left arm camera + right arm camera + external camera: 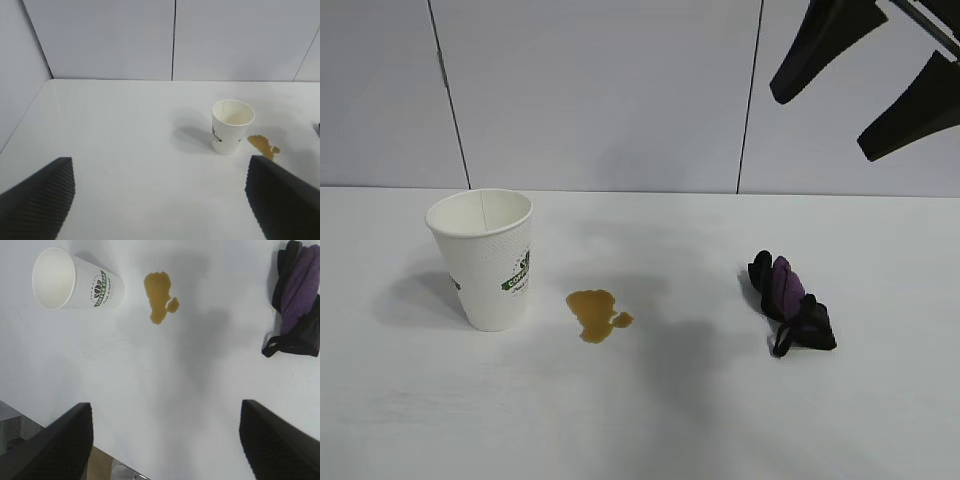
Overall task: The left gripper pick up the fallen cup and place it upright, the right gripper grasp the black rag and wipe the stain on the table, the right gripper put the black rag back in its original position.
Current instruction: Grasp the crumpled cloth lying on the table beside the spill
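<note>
The cup [487,258] stands upright on its base at the left of the worktop [650,420], mouth up and logo facing the spill, so the uprighting step reads as complete. The left end effector [159,200] is empty, its fingers spread wide, and sits well apart from the cup at the near side of the worktop; the clearance suggests it has no further work here. Just beside the cup, to its right and not touching it, lies the stain [597,313], an amber blotch still wet and unwiped. Further right, well apart from the stain, the black rag [790,303] lies bunched on the worktop with its purple patch uppermost and its loop toward the near edge; it is untouched. The right end effector [865,85] hangs above the rag at the upper right, fingers apart and holding nothing, angled down toward the worktop. Judged from this layout, grasping the rag is the next step.
</note>
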Robot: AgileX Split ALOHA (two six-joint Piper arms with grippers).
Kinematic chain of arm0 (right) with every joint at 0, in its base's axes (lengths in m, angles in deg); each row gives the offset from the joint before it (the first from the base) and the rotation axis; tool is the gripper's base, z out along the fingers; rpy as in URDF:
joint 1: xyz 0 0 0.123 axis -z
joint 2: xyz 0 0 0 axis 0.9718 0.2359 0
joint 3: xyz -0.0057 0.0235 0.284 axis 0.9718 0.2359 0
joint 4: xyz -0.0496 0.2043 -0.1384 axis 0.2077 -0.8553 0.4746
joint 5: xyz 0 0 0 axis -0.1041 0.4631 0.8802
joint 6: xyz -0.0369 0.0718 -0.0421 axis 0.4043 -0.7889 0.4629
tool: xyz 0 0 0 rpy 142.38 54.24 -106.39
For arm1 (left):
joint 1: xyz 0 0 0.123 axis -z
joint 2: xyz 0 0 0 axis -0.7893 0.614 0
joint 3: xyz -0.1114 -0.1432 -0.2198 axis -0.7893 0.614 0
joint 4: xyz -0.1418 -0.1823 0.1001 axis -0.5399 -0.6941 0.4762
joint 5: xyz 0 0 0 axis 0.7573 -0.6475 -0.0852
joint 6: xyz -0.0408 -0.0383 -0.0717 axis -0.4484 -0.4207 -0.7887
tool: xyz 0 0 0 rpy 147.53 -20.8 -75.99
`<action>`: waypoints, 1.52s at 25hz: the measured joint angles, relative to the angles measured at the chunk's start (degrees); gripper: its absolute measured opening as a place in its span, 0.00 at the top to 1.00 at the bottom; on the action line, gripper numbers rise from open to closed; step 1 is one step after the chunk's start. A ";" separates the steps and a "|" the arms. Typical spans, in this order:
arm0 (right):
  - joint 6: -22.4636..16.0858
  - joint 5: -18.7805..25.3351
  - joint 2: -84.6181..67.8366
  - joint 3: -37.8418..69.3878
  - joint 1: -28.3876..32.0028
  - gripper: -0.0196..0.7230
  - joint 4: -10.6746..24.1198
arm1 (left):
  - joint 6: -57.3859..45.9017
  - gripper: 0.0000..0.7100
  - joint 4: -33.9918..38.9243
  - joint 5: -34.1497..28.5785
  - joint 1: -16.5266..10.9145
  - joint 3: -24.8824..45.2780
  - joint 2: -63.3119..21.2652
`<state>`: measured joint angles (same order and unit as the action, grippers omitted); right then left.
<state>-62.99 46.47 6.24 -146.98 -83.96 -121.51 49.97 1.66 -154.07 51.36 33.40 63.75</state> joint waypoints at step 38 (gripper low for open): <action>2.36 -1.04 7.64 0.00 0.00 0.22 11.85 | -2.68 0.07 4.59 8.44 -0.66 27.39 -6.48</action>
<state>-60.63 45.44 13.88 -146.98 -83.96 -109.66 47.29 6.25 -145.63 50.70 60.79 57.27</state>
